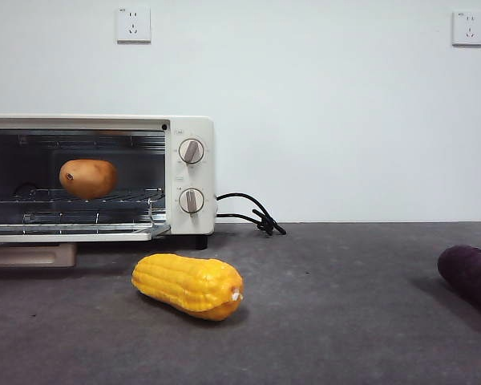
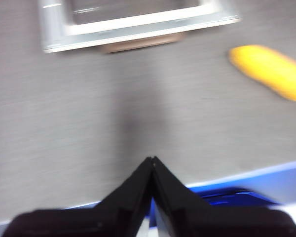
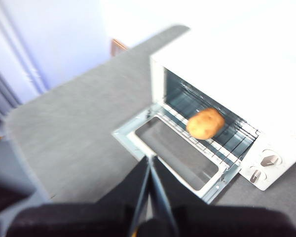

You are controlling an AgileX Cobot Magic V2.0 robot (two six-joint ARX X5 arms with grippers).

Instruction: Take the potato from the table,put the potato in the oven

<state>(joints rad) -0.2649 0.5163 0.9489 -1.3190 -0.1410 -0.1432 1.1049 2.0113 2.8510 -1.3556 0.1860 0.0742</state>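
The potato (image 1: 88, 178) rests on the wire rack inside the toaster oven (image 1: 191, 132), whose door hangs open, so the placing looks done. Both the left end effector (image 2: 152, 165) and right end effector (image 3: 150, 165) hang pinched closed and empty above the bench (image 1: 345, 321), clear of the corn cob (image 1: 188, 285).

No text is legible on the oven (image 1: 188, 172).

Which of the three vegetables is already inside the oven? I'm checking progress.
The potato, the orange-brown oval lying on the oven rack. The yellow corn and the dark purple vegetable lie on the table.
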